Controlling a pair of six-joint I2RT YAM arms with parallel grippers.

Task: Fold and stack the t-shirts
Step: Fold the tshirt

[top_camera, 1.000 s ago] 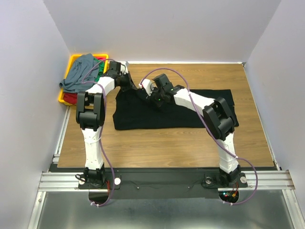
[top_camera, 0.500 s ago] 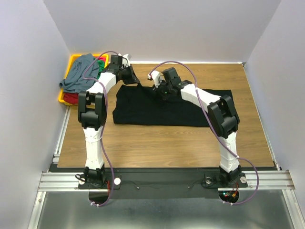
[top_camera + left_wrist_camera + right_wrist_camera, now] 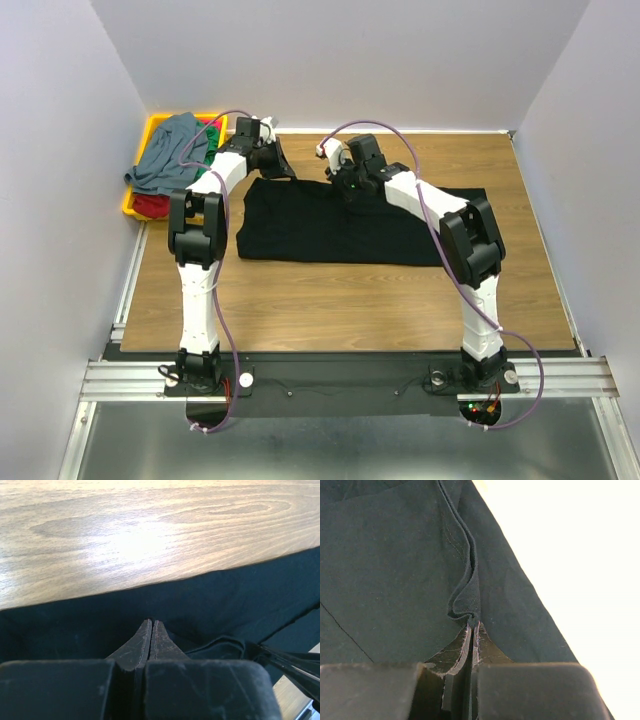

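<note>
From above, the large black cloth t-shirt (image 3: 340, 235) lies spread across the middle of the wooden worktop (image 3: 330, 300), with both arms reaching to its far edge. A slate grey-blue shirt (image 3: 165, 160) drapes over the yellow plastic tray (image 3: 155, 122) at the far left corner. At the left wrist, the left gripper (image 3: 152, 626) is pinched tight on the black hem. At the right wrist, the right gripper (image 3: 473, 627) clamps a raised fold of the same shirt.

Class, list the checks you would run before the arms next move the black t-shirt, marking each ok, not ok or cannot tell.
1. Right gripper shut on a fold of the black t-shirt: ok.
2. Left gripper shut on it near its far edge: ok.
3. Rest of the shirt flat on the table: ok.
4. Grey-blue t-shirt on the yellow tray, clear of the black one: ok.
5. Layers in each pinch: cannot tell.
</note>
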